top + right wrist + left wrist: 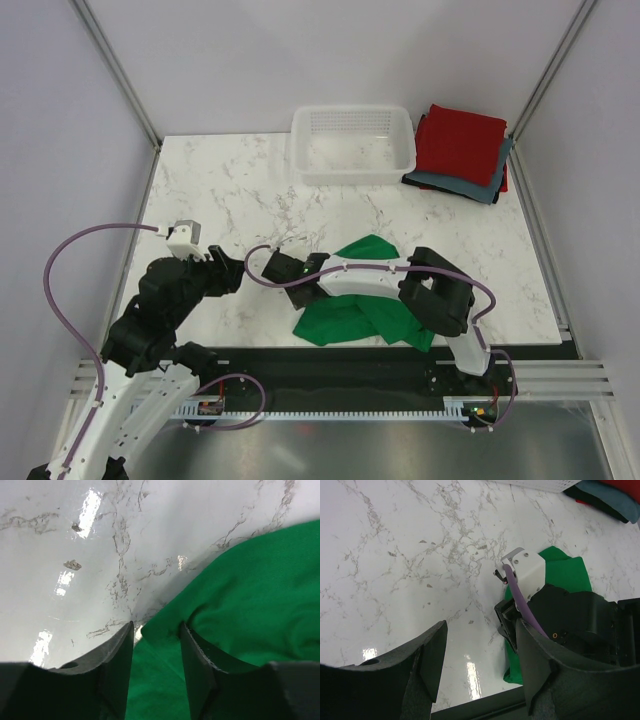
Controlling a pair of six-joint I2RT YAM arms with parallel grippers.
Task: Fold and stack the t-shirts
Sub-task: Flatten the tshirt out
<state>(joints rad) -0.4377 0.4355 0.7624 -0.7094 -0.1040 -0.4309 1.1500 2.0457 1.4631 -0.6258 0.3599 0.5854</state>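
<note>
The bright green t-shirt (345, 318) lies crumpled near the table's front edge, partly under my right arm. My right gripper (156, 650) points down at its left edge, open; the jaws straddle a corner of the green cloth (250, 590), and a sliver of table shows beside the left finger. My left gripper (480, 665) hovers open over bare marble just left of the right wrist (527, 575), with nothing between its fingers. At the far right corner sits a folded stack, a red t-shirt (460, 140) on a grey-blue one (470, 185).
A white mesh basket (350, 170) stands at the back of the table, left of the stack. Grey walls and frame posts close in both sides. A purple cable (262, 262) loops around the right wrist.
</note>
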